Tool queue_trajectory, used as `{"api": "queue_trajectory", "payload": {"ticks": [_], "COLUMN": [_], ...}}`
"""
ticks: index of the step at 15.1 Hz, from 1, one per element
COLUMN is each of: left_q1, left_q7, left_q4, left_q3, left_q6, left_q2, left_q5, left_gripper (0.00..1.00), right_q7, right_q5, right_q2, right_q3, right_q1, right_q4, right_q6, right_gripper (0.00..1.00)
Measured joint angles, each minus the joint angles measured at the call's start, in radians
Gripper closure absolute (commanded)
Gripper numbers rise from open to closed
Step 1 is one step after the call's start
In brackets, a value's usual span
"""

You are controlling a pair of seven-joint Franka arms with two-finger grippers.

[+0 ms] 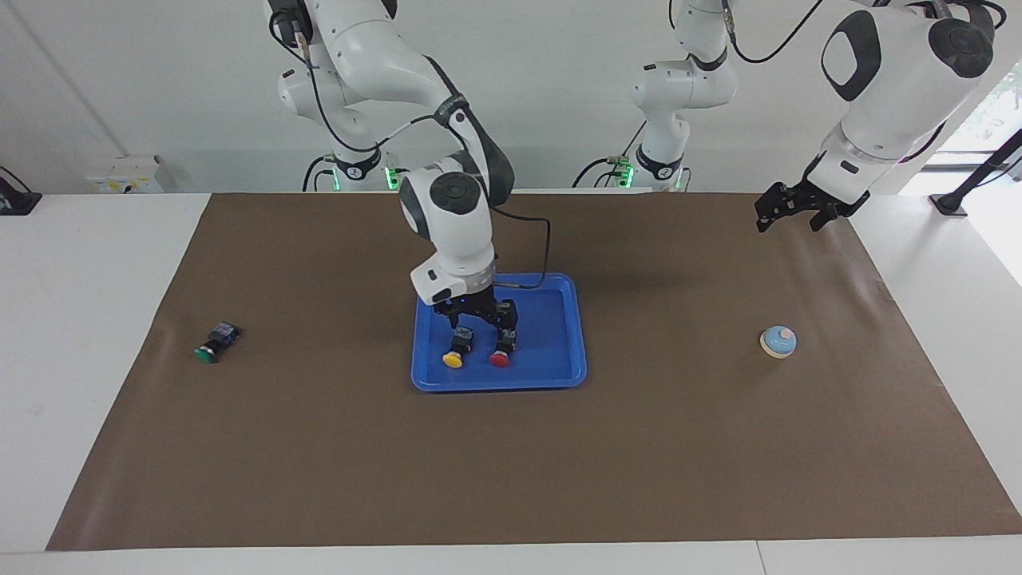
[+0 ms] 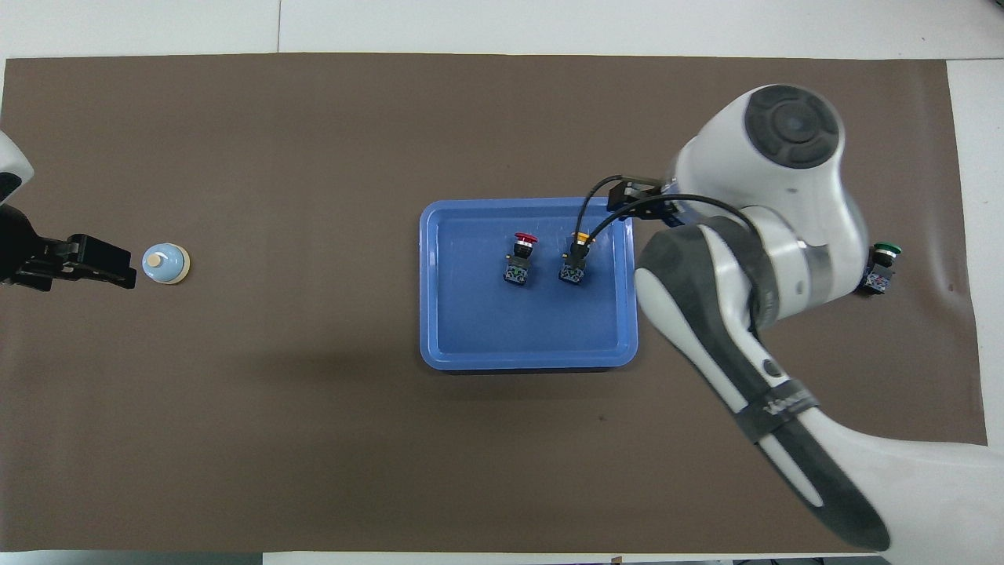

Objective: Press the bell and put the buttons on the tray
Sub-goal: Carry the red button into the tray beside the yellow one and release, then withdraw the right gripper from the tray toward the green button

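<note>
The blue tray [image 1: 551, 355] [image 2: 486, 329] lies mid-mat. On it the yellow button [image 1: 454, 352] [image 2: 576, 259] and the red button [image 1: 501, 352] [image 2: 519, 259] lie side by side. My right gripper [image 1: 483, 321] hangs open well above the tray's edge, holding nothing. In the overhead view its fingers show beside its own arm. The green button [image 1: 214, 342] [image 2: 885, 256] lies on the mat toward the right arm's end. The light blue bell [image 1: 778, 342] [image 2: 165, 264] stands toward the left arm's end. My left gripper [image 1: 790, 222] [image 2: 106, 265] waits open, raised over the mat beside the bell.
A brown mat [image 1: 335, 447] [image 2: 314, 141] covers most of the white table. A black cable [image 1: 547, 239] loops from the right wrist over the tray's rim nearest the robots. In the overhead view the right arm partly covers the green button.
</note>
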Motion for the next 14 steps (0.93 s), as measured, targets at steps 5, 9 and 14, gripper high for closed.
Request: {"api": "queue_trajectory", "payload": {"ticks": [5,9,14], "left_q1": [0.000,0.000,0.000], "left_q7": [0.000,0.000,0.000], "left_q4": [0.000,0.000,0.000], "left_q3": [0.000,0.000,0.000], "left_q6": [0.000,0.000,0.000], "left_q2": [0.000,0.000,0.000], "left_q5": [0.000,0.000,0.000], "left_gripper": [0.00,0.00,0.00], "right_q7": [-0.417,-0.578,-0.617], "right_q5": [0.000,0.000,0.000], "right_q2": [-0.014,-0.020,-0.056], "right_q3": [-0.004,-0.003,-0.002], "right_q1": [-0.293,-0.456,-0.553], "right_q4": [-0.034,-0.134,-0.395], "right_q6": [-0.011,0.126,0.463], "right_gripper": [0.00,0.00,0.00]}}
